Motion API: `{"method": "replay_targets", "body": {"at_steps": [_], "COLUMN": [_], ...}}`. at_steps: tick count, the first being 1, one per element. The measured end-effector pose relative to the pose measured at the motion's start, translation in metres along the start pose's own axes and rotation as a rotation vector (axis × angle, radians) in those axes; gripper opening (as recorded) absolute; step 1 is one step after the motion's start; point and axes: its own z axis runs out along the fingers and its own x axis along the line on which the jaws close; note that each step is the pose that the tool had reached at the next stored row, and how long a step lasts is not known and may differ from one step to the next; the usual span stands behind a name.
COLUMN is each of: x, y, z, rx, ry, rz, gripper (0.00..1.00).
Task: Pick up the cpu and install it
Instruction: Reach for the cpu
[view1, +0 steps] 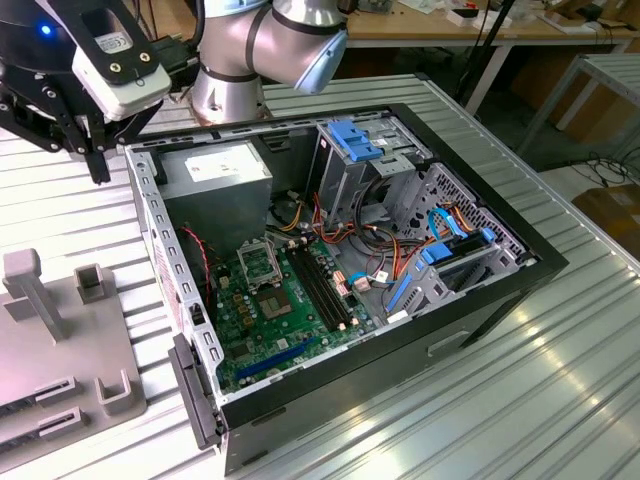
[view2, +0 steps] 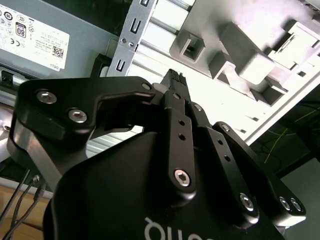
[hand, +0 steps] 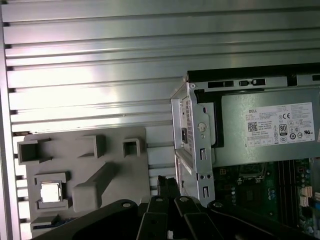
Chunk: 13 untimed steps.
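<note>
The cpu (hand: 50, 191), a small silvery square chip, lies flat in a square pocket of the grey fixture plate (hand: 115, 150) on the ribbed metal table. My gripper (hand: 167, 186) hangs above the table between that plate and the open computer case (view1: 520, 262), well apart from the cpu. Its black fingers (view2: 172, 80) stand shut together with nothing between them. In the exterior view the gripper (view1: 98, 170) is at the case's far left corner. The metal-framed socket (view1: 258, 262) sits on the green board (view1: 270, 330) inside the case.
A grey power supply (view1: 215, 165) fills the case's back corner, next to blue drive brackets (view1: 355, 140) and bundled cables (view1: 390, 255). Upright grey posts (view1: 28, 290) stand on the fixture plate. The arm's base (view1: 235, 95) is behind the case.
</note>
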Motion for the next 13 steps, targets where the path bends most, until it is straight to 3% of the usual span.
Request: {"method": "replay_targets", "body": {"at_steps": [13], "x": [0.0136], "y": [-0.0010], "z": [0.0000], "rx": [0.0000], "ry": [0.0000], "rz": [0.000], "gripper": [0.11]}}
